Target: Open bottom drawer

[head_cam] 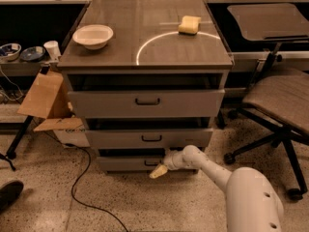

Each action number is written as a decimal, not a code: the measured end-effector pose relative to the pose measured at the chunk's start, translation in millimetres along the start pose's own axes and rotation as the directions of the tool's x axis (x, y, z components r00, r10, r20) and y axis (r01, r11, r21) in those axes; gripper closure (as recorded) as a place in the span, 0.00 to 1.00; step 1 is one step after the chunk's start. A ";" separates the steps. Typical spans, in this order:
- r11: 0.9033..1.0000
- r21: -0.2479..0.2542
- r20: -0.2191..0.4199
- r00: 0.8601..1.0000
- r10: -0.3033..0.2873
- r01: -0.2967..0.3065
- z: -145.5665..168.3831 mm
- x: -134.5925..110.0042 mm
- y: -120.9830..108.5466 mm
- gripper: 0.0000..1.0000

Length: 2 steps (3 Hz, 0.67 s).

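The bottom drawer (128,164) is the lowest and shortest grey front of the three-drawer cabinet, just above the floor. A dark gap shows above its panel. Its small black bar handle (150,163) sits at the centre of the front. My gripper (158,171), with cream tips, is at the end of my white arm (207,167), which reaches in from the lower right. The gripper sits right at the drawer front, just below and right of the handle, and partly covers it.
The middle drawer (149,138) and the tall top drawer (145,102) sit above. On the cabinet top are a white bowl (92,36) and a yellow sponge (189,25). An office chair (280,105) stands at the right. A cardboard box (46,98) and a black cable (79,187) are at the left.
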<state>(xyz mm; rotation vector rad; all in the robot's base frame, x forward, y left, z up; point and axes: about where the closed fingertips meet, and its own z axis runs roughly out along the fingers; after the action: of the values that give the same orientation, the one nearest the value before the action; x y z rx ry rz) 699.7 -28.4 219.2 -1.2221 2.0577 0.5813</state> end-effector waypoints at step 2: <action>0.999 -0.047 -0.070 0.998 0.011 -0.014 28.9 -8.1 -4.8 0.00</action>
<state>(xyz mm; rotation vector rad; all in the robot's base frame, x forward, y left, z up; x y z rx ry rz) 715.9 -6.7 205.3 -1.2740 2.1213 0.6044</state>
